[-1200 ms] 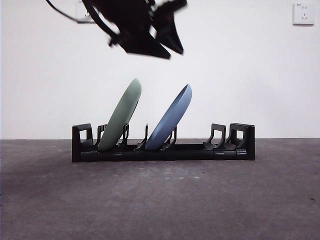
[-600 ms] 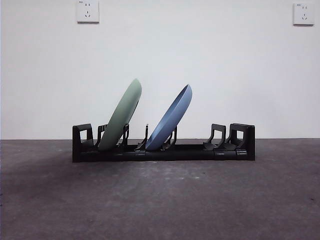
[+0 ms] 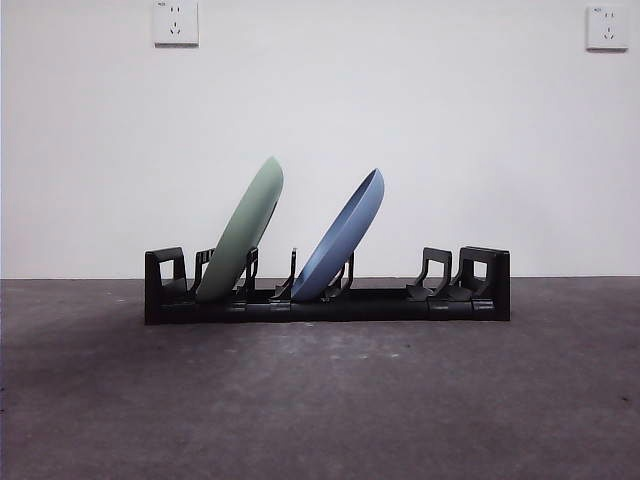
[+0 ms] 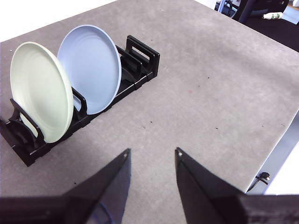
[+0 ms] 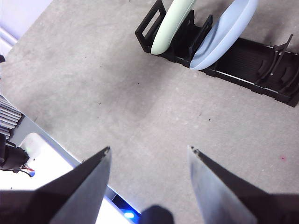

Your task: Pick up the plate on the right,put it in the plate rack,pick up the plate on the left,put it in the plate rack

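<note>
Standing at centre frame on the grey table (image 3: 320,400), the long black plastic pronged plate rack (image 3: 327,300) holds a pale green round plate (image 3: 242,232) leaning left of a blue round plate (image 3: 343,238). Left gripper (image 4: 152,161) and right gripper (image 5: 148,161): jaws apart, holding nothing, above bare tabletop.

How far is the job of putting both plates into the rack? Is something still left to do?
It looks finished. The green plate and the blue plate both lean in slots of the black rack. Nothing is in hand: the left end effector and the right end effector are open and empty, away from the rack. No plate lies on the table, so nothing seems left.
</note>
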